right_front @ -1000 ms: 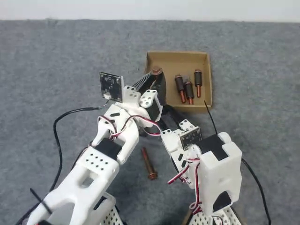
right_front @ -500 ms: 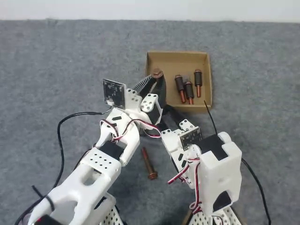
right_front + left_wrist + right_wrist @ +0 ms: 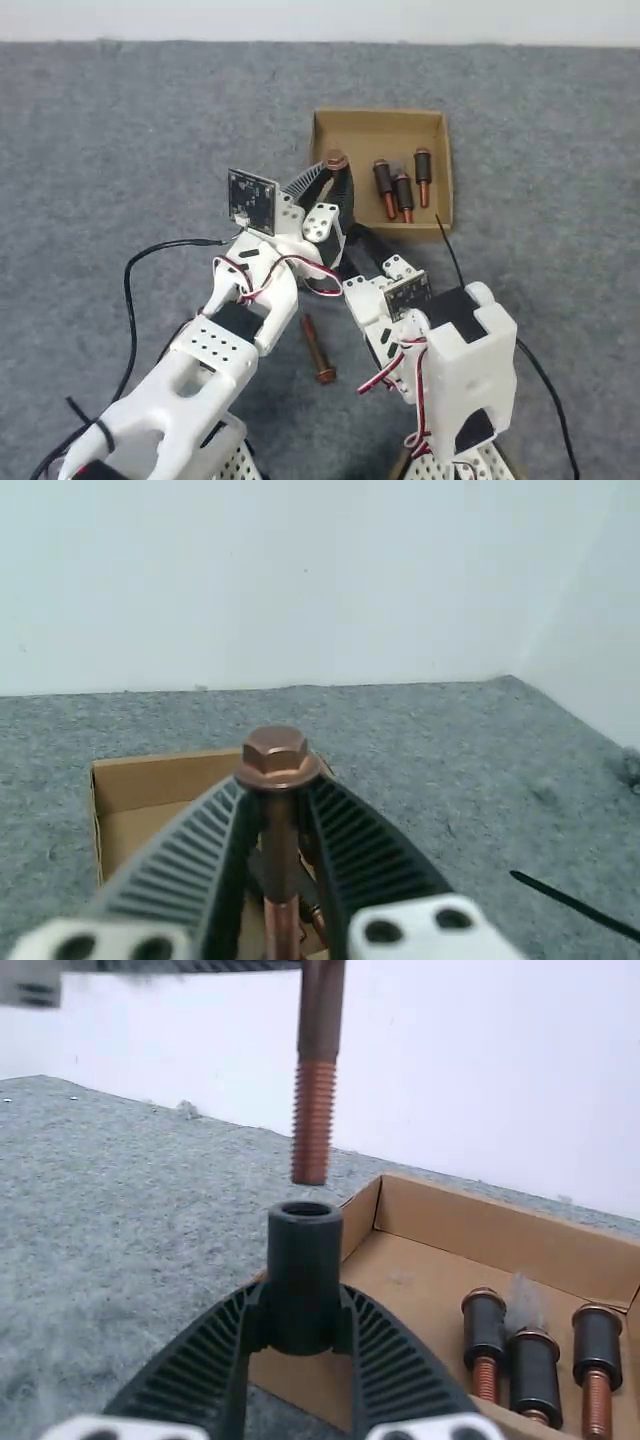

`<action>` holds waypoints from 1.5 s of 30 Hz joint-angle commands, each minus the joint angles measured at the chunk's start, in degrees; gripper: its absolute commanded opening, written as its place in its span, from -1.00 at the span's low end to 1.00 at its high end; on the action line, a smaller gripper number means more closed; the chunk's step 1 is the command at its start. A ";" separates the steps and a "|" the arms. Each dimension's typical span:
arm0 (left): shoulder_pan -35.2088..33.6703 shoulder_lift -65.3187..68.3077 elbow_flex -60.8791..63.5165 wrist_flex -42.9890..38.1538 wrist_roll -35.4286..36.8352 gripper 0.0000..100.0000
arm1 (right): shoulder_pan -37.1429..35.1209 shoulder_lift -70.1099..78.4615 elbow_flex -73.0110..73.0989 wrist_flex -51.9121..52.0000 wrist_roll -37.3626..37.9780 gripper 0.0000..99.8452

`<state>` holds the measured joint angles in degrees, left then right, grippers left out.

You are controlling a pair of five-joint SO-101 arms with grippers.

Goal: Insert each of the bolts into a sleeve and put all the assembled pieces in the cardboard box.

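My left gripper (image 3: 272, 825) is shut on a copper bolt (image 3: 273, 770), held upright with its hex head up; from above the bolt (image 3: 335, 160) hangs by the near left corner of the cardboard box (image 3: 433, 122). My right gripper (image 3: 300, 1325) is shut on a black sleeve (image 3: 303, 1260), upright with its bore facing up. The bolt's threaded tip (image 3: 312, 1125) hangs just above the sleeve's opening, a small gap between them. Three assembled pieces (image 3: 400, 185) lie in the box, also seen as assembled pieces (image 3: 535, 1355) from the right wrist.
A loose copper bolt (image 3: 317, 348) lies on the grey carpet between the two arm bases. A black cable (image 3: 130, 290) loops at the left of the left arm. The box's left half (image 3: 350, 135) holds nothing.
The left gripper with its bolt has shifted slightly down toward the sleeve. The right arm has kept still.
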<state>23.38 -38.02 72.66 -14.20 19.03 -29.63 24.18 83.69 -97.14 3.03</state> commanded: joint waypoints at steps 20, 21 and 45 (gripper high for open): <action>2.11 -1.67 1.01 3.08 -4.13 -0.98 | 0.22 -0.66 2.46 -1.98 -0.26 -0.99; 2.11 -1.67 1.01 3.08 -4.31 -0.98 | 0.22 -0.66 2.46 -1.98 -0.26 -0.99; 4.66 4.04 -0.13 0.97 -4.31 -0.98 | 1.27 -6.81 6.86 -0.66 -0.18 -0.99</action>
<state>27.52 -34.15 74.59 -11.82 15.25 -29.54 21.36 90.46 -97.32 2.95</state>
